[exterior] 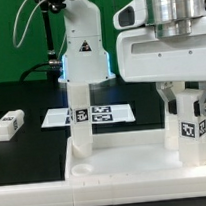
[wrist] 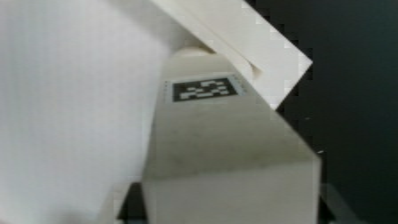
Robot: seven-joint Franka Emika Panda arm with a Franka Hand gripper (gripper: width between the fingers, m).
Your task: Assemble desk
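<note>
Currently my tool (exterior: 187,96) sits at the exterior view's right, low over the near part of the scene, its fingers (exterior: 169,96) closed on a white block leg (exterior: 190,122). That leg stands upright with a black-and-white tag facing the camera, and its foot meets the tabletop (exterior: 116,162) at the right-hand corner. Whether it is fully seated in the socket I cannot tell from this angle.

Tabletop: large, white, tray-like, lying flat across the foreground on the dark surface (exterior: 20,97). Raised rim runs along its near edge. A round corner socket (exterior: 83,173) shows at its left front.

Second leg (exterior: 80,115): upright at the tabletop's left side, just behind that open socket, tag visible about halfway up. It stands free of my tool, well apart from the held leg.

Third leg (exterior: 7,125): lying on its side on the dark surface at the exterior view's far left, off the tabletop, tag on its end.

Marker board (exterior: 110,113): flat on the surface behind the tabletop, behind the left upright leg and showing on both sides of it as seen from the exterior view, several tags showing.

Wrist view: very close, mostly white plastic. A tagged face of the held leg (wrist: 205,88) fills the middle, with a broad white panel to one side and an angled white edge crossing above the tag. Dark background at the margin.
</note>
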